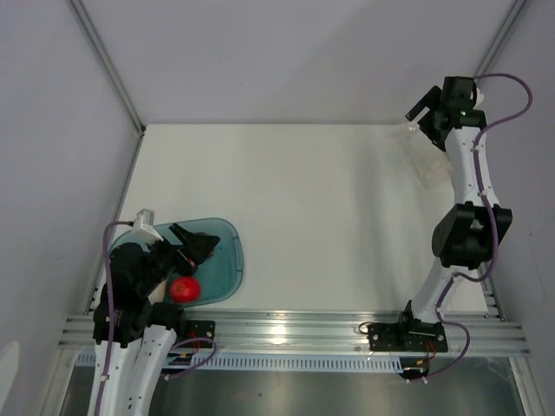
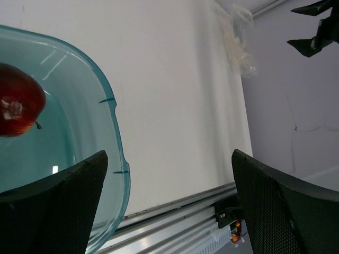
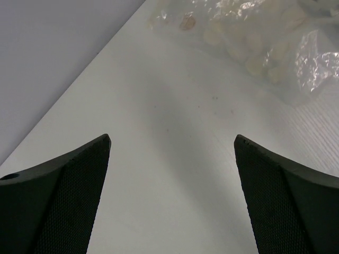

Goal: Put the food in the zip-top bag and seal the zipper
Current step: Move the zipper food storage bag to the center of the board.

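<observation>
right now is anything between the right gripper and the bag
Nothing visible does. The bag lies on the table just ahead of the open right gripper, to its right, and only tabletop shows between them.

The left hand (image 1: 196,243) is being held wide open on the folded left arm (image 1: 130,279); the right hand (image 1: 419,107) is being held wide open on the outstretched right arm (image 1: 473,171).

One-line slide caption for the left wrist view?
Open left gripper over the teal tray rim; red toy fruit inside; clear zip-top bag in the far corner of the table.
</observation>
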You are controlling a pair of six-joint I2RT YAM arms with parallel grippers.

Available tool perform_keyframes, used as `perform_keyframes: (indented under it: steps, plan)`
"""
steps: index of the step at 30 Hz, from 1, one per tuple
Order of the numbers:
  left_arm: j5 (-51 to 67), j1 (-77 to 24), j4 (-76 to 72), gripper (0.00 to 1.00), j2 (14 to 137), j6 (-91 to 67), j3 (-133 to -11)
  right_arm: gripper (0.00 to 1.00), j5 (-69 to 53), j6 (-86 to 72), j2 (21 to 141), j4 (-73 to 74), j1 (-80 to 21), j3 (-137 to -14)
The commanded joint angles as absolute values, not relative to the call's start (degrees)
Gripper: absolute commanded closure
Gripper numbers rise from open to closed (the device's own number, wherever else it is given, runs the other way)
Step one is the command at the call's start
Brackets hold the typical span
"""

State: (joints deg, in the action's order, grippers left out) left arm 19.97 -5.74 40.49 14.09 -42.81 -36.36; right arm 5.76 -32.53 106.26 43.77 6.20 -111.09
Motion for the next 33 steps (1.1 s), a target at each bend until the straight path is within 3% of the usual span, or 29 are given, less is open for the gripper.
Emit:
perform_keyframes:
  steps: [1, 7, 11, 21, 33]
  plan:
    - [23.6, -5.2, 43.4, 0.00, 14.1, -48.1, -36.3, 0.01, 13.6, -32.3, 113.2, 48.4, 6.9, -120.0]
    - [27.0, -5.2, 50.4, 0.00, 15.9, -51.9, -41.9, 0.01, 3.5, -43.7, 118.7, 39.4, 9.7, -120.1]
    - [26.7, -5.2, 57.2, 0.01, 20.9, -49.9, -49.7, 0.01, 1.7, -55.1, 117.6, 21.4, 9.1, -108.3]
    - [19.6, -5.2, 55.6, 0.00, 21.8, -57.5, -48.9, 0.01, 15.5, -78.0, 122.2, -4.9, 2.0, -95.7]
    - [18.3, -5.2, 48.1, 0.00, 32.3, -56.6, -46.9, 0.01, 27.0, -84.5, 133.5, -5.0, 0.6, -103.3]
